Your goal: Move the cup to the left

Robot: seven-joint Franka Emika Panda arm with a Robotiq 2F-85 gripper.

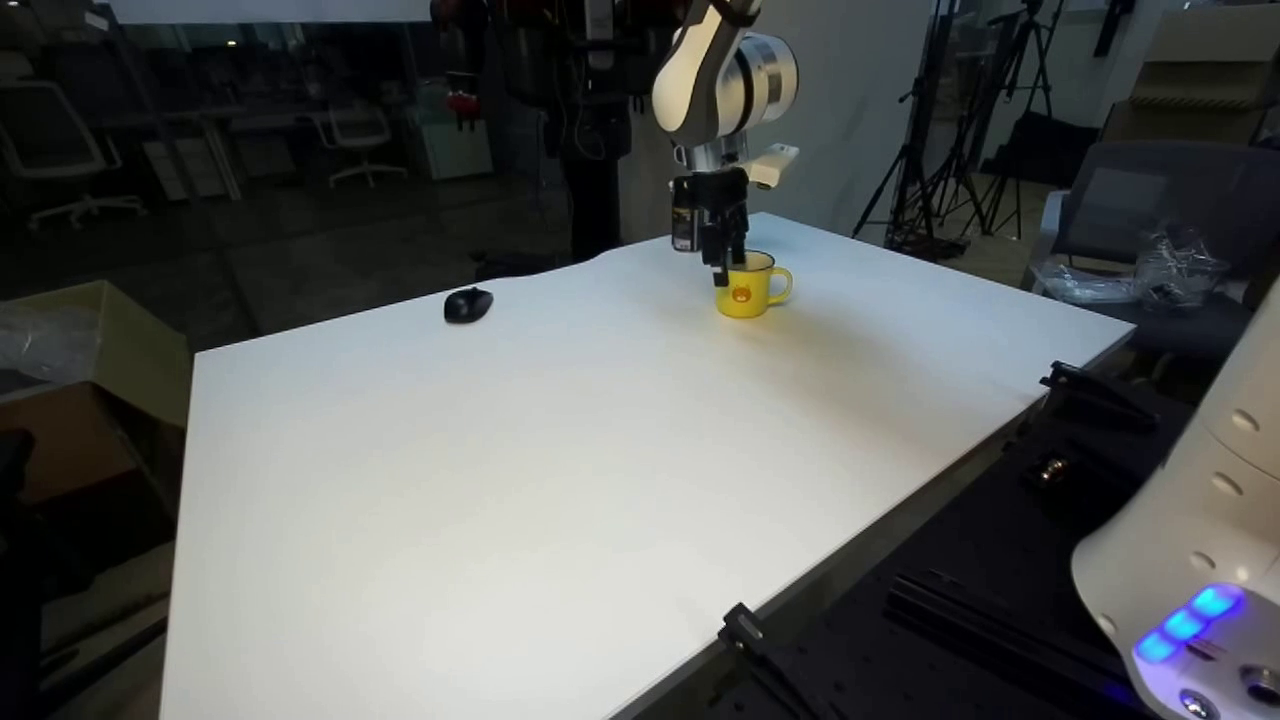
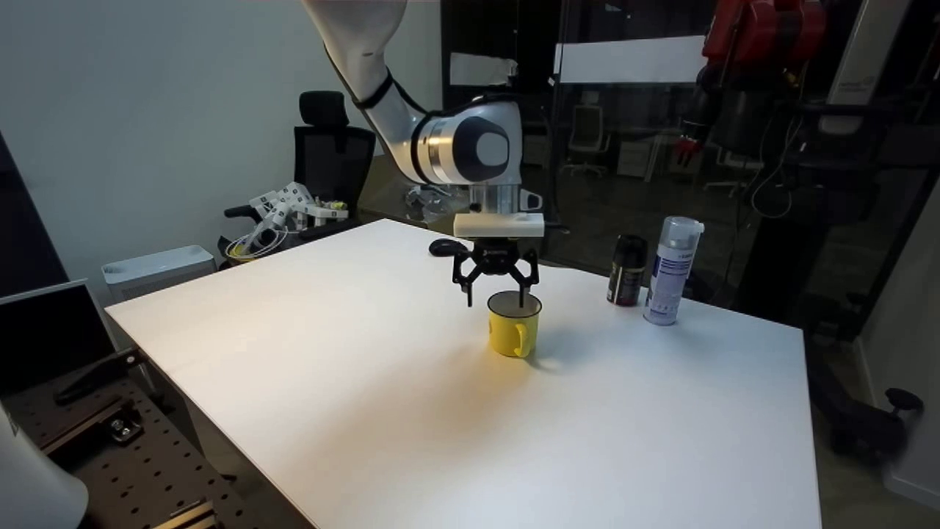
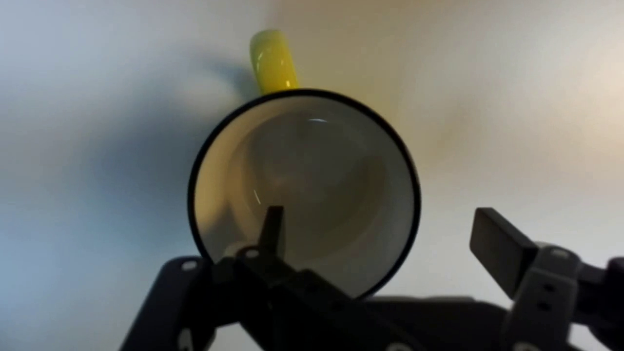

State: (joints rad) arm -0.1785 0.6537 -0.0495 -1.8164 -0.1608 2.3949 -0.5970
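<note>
Arm (image 2: 440,147) bent downward; fingers (image 3: 502,251) spread, one seemingly inside cup (image 2: 507,332).

Tabletop (image 1: 450,520) bright, room (image 1: 300,230) behind dim; soft shadows (image 2: 455,397) beside mug (image 2: 507,330); wrist view blurry (small glints (image 3: 318,120) inside mug).

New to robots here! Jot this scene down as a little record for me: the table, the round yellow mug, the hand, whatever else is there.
Surface: flat white table
Main item: round glossy yellow mug with dark rim and side handle, upright
Hand: black two-fingered mechanical hand, open; one finger over or in the mug's mouth (depth unclear), the other outside the rim
Mug held: no
Also on the table: rounded black computer mouse; dark cylindrical can; taller pale cylindrical can
</note>
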